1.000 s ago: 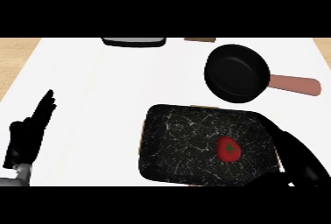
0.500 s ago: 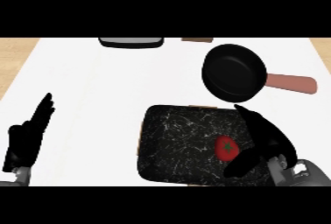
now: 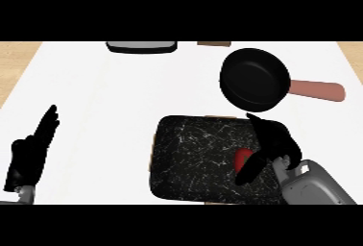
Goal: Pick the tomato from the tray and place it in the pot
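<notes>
- One red tomato (image 3: pixel 242 157) is lying on the dark tray (image 3: pixel 191 158), the right robot hand (image 3: pixel 275 141) curling around it.
- Left robot hand (image 3: pixel 30 156) is resting spread at the table's (image 3: pixel 120 96) left edge.
- Black pot (image 3: pixel 254 79) is sitting behind the tray.

Open white worktop (image 3: pixel 120 96) is seen left of the tray (image 3: pixel 191 158). The pot (image 3: pixel 254 85) stands just beyond the tray's far right corner, unobstructed from above.

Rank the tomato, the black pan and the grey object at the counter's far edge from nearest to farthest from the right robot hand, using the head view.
From the right robot hand:
1. Tomato, on the tray, against the hand's inner side.
2. Black pan, beyond the hand.
3. Grey object, far edge, up and left.
</notes>
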You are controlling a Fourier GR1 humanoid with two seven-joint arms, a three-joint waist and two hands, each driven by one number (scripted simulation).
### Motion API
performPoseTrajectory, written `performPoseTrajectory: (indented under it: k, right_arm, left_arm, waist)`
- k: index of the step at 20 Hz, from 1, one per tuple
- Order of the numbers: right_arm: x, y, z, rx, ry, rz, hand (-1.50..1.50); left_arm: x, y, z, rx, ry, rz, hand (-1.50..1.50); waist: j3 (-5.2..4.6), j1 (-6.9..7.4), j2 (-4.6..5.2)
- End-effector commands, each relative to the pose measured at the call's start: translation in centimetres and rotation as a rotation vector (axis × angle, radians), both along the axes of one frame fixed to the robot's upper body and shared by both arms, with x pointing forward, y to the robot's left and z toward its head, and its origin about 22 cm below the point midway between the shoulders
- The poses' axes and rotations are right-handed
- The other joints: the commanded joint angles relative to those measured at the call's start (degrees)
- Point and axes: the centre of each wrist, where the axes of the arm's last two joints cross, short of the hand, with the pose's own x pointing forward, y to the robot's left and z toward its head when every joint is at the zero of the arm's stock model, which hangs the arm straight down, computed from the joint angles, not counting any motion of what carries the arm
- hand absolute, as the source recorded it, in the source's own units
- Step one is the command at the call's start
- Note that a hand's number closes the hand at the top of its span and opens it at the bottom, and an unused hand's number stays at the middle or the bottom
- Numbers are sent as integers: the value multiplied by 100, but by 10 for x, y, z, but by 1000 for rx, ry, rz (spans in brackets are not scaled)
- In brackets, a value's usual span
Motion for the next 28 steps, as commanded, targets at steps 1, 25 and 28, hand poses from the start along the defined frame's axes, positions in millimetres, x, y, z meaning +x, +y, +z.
performPoseTrajectory:
  k: [1,25,28]
  right_arm:
    - [12,11,-17,-108,119,-91,-150]
    - [6,22,-43,-122,105,6,150]
    - [3,7,-40,-109,103,11,150]
  left_arm:
    - [-5,7,-5,-3,-9,-2,0]
    - [-11,0,4,-8,-2,-1,0]
    - [2,12,24,-10,-2,4,0]
  waist:
    - [2,3,5]
    - [5,-30,-11]
    - [5,-55,-10]
